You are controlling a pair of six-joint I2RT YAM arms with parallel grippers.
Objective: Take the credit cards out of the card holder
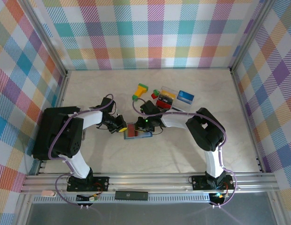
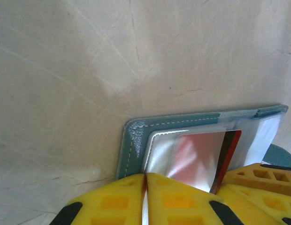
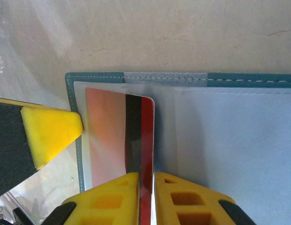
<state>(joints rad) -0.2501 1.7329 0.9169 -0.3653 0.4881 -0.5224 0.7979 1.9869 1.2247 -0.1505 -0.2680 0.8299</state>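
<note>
R gripper (image 3: 145, 182) is open around the red card (image 3: 112, 136) at its striped edge, one finger by each face. That's prob. to slide it out of the clear sleeve of the holder (image 3: 248, 78), where the card sits mostly tucked in, just beside the fold. L gripper (image 2: 145, 180) is pinched shut on the holder's outer edge, opposite the fold, likely to pin it so it won't drag along w/ the pull. Blue card (image 1: 185, 97) lies well apart from the holder, beyond its far-right side, so it looks already out.
</note>
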